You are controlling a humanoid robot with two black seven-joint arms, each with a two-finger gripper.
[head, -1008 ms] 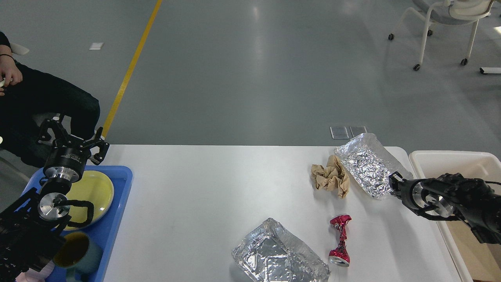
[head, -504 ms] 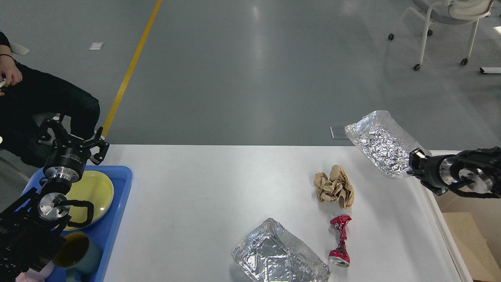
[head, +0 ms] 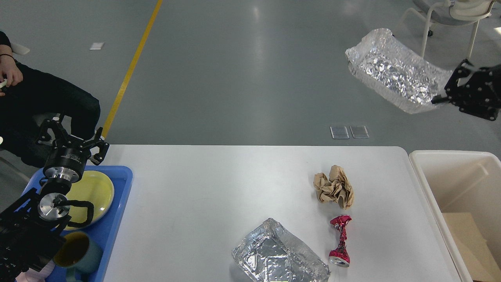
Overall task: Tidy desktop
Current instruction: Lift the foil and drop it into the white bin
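The white desktop [head: 219, 184] carries a crumpled brown paper ball [head: 334, 186], a crushed red can [head: 339, 240] and a foil tray [head: 280, 257] at the front edge. High at the right, my right gripper [head: 446, 92] is shut on the edge of a second foil tray [head: 393, 70], which hangs in the air above the table's right rear corner. My left gripper [head: 72, 137] stands open over the far end of the blue tray [head: 117, 203], holding nothing.
The blue tray holds a yellow plate [head: 94, 190] and a teal mug [head: 76, 250]. A cream bin [head: 450, 168] stands beside the table's right edge. A seated person [head: 35, 98] is at far left, a white chair [head: 450, 15] at far right.
My right gripper has lifted the foil tray from the table's right rear corner up and to the right, well above the table. The paper ball shifted slightly. The left arm has not moved.
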